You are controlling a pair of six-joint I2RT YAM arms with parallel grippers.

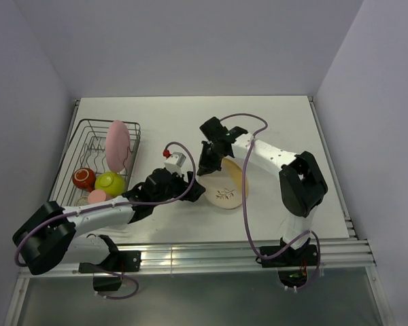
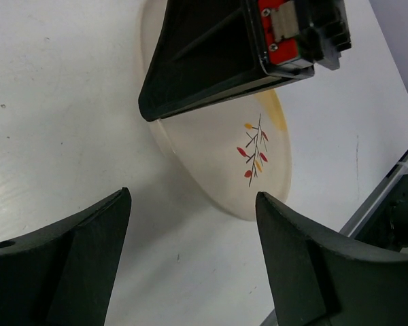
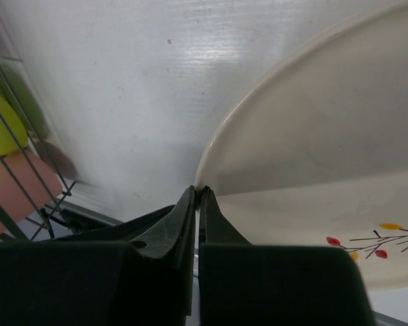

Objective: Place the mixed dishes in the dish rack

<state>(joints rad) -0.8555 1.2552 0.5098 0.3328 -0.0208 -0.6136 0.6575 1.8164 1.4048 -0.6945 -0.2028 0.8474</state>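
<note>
Right wrist view: the right hand (image 3: 198, 193) pinches the rim of the cream-and-orange plate (image 3: 313, 136), tilted up from the worktop (image 3: 122, 81); in the left wrist view, the left hand (image 2: 194, 200) stands wide open beside it

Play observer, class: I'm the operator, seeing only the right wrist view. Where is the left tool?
Observer: The left tool is open, facing the cream-and-orange plate, not touching it.
Operator: What stands in the rack beyond my view?
Observer: A pink plate stands on edge in the dish rack.
Operator: Anything else?
Observer: A dark red-orange mug sits in its near-left part.
</note>
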